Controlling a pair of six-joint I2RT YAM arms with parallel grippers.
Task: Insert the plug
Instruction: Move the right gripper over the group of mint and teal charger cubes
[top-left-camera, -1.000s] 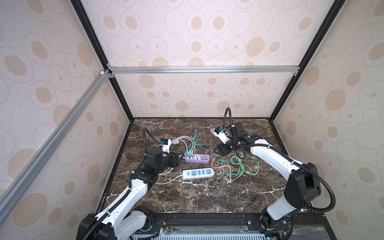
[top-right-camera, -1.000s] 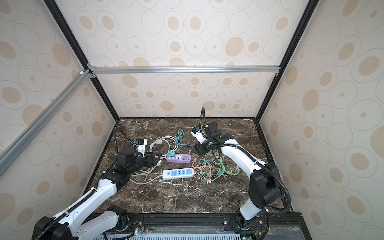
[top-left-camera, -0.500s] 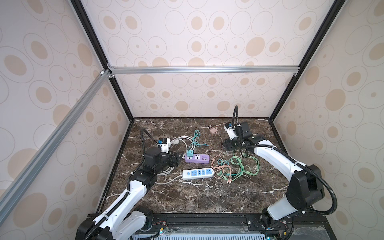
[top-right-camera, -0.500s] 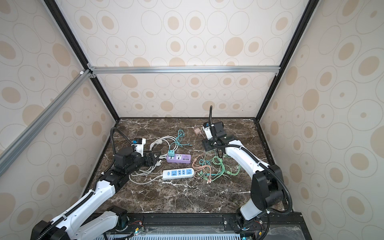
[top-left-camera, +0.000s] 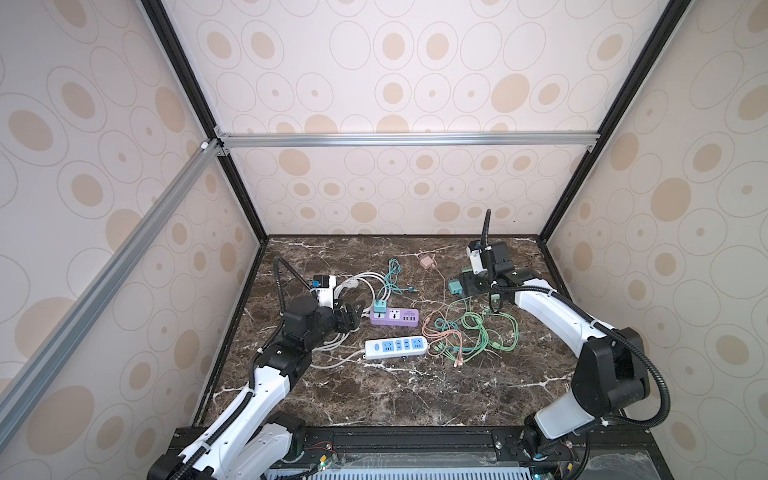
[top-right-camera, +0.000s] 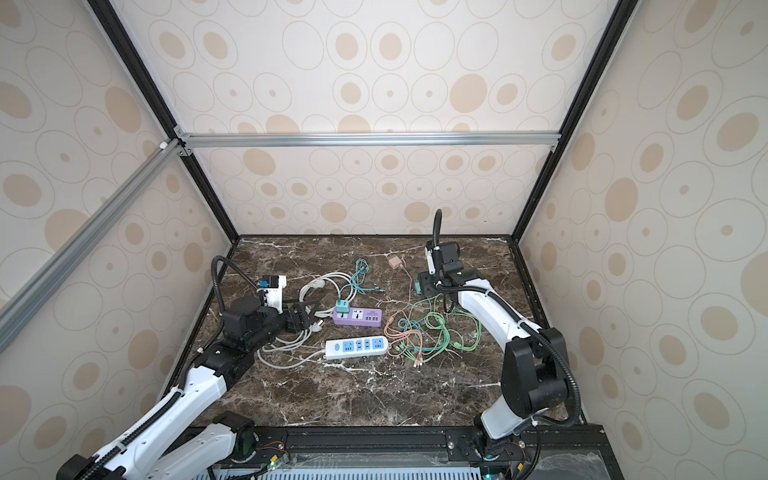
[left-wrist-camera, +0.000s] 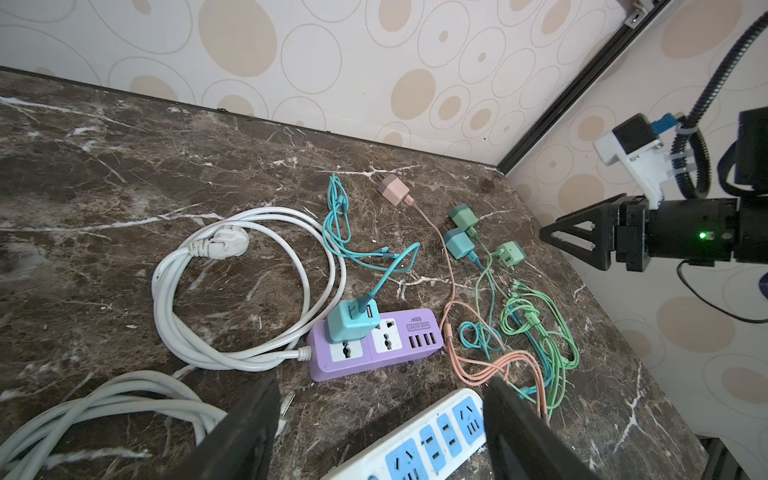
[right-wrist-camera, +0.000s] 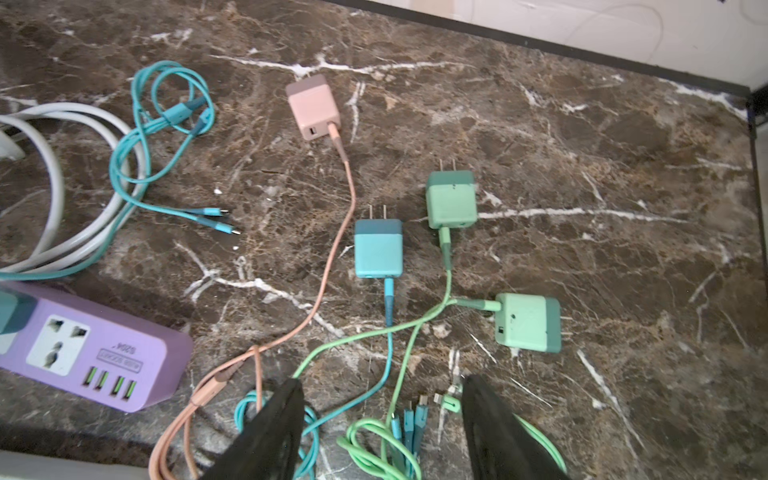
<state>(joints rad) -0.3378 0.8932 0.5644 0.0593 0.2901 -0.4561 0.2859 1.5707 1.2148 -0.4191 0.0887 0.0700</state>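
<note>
— So, starting on our left: our left gripper (top-left-camera: 352, 316) hangs high beside the purple strip (left-wrist-camera: 415, 332), jaws apart with nothing between them. One teal adapter (left-wrist-camera: 353, 322) is already seated in that strip, and the socket next to it (left-wrist-camera: 388, 334) is free.

— Agreed. The white-and-blue strip (top-left-camera: 397, 347) lies nearer to us, all its sockets bare. Which plug do we take?

— Moving right, the pink adapter (right-wrist-camera: 313, 106) lies apart, toward the back wall. Then comes the loose teal adapter (right-wrist-camera: 378, 253), flat on the marble with its prongs level. There is a green adapter (right-wrist-camera: 452, 203) just beside it and a second green adapter (right-wrist-camera: 528, 318) nearby. Our right gripper (right-wrist-camera: 381, 382) hovers over that group, jaws spread and empty. The teal one lines up best with the gap, but we are moving past it toward the green ones, so we judge one of those is ours.

— How will it handle?

— We expect a light, rigid plastic cube with smooth faces, which may twist if we pinch a corner. We should take it mid-body across two flat opposite sides, clear of the thin prongs and the cord end.

— And the cord?

— It is soft and runs into the tangle of cables (left-wrist-camera: 528, 320), so we expect drag as we lift it and turn the prongs downward.
</note>
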